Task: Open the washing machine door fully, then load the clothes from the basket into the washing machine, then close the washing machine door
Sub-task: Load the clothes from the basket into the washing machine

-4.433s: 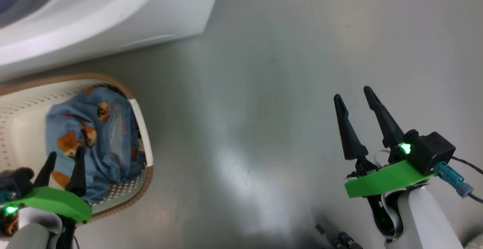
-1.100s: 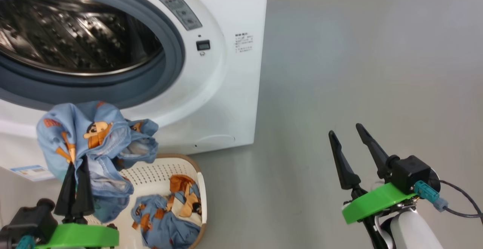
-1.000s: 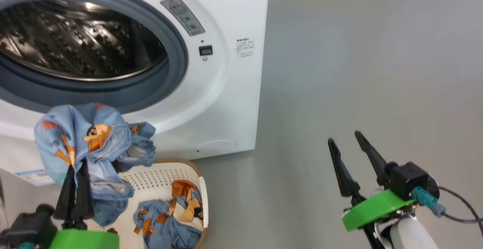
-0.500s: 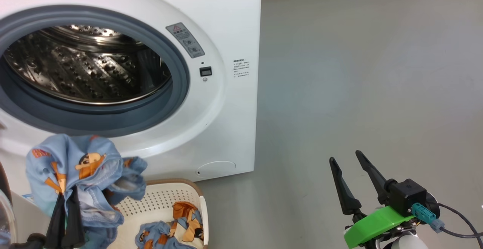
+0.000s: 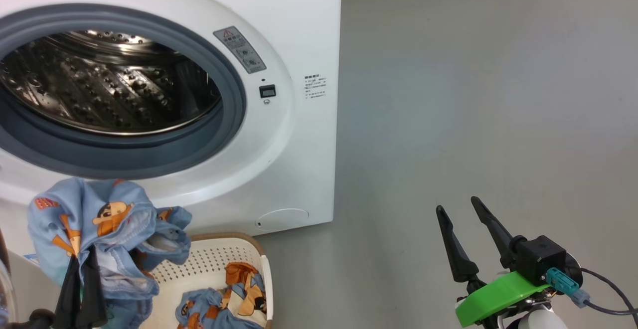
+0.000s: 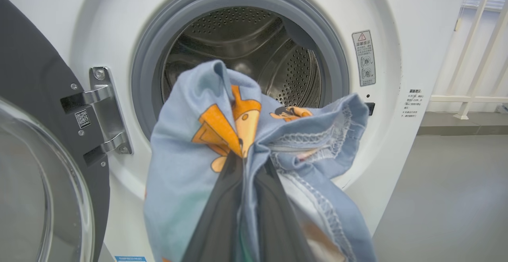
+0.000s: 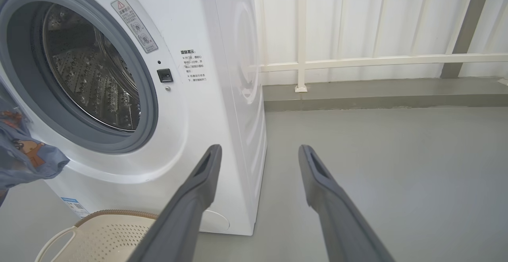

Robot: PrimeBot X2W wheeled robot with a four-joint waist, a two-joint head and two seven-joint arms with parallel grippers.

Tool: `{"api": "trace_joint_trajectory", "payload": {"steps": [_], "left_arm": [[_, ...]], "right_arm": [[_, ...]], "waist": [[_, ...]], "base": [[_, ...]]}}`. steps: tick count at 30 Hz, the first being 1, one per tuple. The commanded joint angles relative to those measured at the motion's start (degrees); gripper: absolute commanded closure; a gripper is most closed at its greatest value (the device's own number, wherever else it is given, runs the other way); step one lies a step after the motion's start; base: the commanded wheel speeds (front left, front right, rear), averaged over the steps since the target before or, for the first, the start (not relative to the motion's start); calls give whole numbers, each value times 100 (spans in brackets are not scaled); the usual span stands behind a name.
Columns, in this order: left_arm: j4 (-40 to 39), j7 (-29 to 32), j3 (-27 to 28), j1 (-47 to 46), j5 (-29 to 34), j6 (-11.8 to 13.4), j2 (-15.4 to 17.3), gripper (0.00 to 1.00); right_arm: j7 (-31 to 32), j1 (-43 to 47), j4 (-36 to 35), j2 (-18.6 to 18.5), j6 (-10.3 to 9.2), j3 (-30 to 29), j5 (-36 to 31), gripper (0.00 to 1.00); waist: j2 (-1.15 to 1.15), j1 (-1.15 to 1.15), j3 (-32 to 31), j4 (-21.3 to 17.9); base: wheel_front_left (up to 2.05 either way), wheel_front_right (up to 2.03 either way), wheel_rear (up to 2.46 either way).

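Left gripper (image 5: 83, 259): fingers pinched together on a light blue garment (image 5: 104, 214) with orange cartoon print, no gap visible between the tips. The fabric drapes over and around both fingers. The garment hangs clear above the basket (image 5: 212, 261), in front of the washing machine (image 5: 304, 30) face, just below the lower rim of the opening. In the left wrist view the gripper (image 6: 249, 162) and garment (image 6: 186, 147) sit straight in front of the opening, with the drum (image 6: 246, 43) visible past the fabric.

Right gripper (image 5: 457, 204): spread wide, nothing between the fingers. It hangs over bare floor (image 5: 473, 94), well right of the machine. The right wrist view shows the same wide gap (image 7: 260, 147), looking at the machine's right front corner and a white railing (image 7: 301, 35) behind.

Washing machine door (image 6: 27, 75): swung open to the left on its metal hinge (image 6: 104, 111), black rim and clear glass bowl at the left edge of the left wrist view. The grey-blue gasket (image 5: 232, 104) rings the steel perforated drum.

Basket: on the floor against the machine's lower front edge, left of the round service cap (image 5: 282, 219). A second garment (image 5: 224, 301) with the same print lies crumpled at the basket's right end.
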Motion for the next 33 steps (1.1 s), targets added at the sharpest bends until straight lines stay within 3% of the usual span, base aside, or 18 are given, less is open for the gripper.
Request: {"api": "trace_joint_trajectory", "payload": {"steps": [1, 17, 33], "left_arm": [[-113, -54, 214, -187, 3, -69, 41, 100], [315, -55, 417, -1667, -164, -236, 76, 100], [1518, -55, 573, -4032, -198, -303, 908, 100]], "right_arm": [[-28, -31, -165, 17, 35, 95, -2, 0], [-28, -401, -372, 17, 35, 164, -175, 0], [-28, -841, -725, 17, 35, 205, -121, 0]], "waist": [[0, 0, 92, -13], [0, 0, 1319, -259], [0, 0, 2864, -484]], "base": [[0, 0, 0], [0, 0, 0], [0, 0, 0]]}}
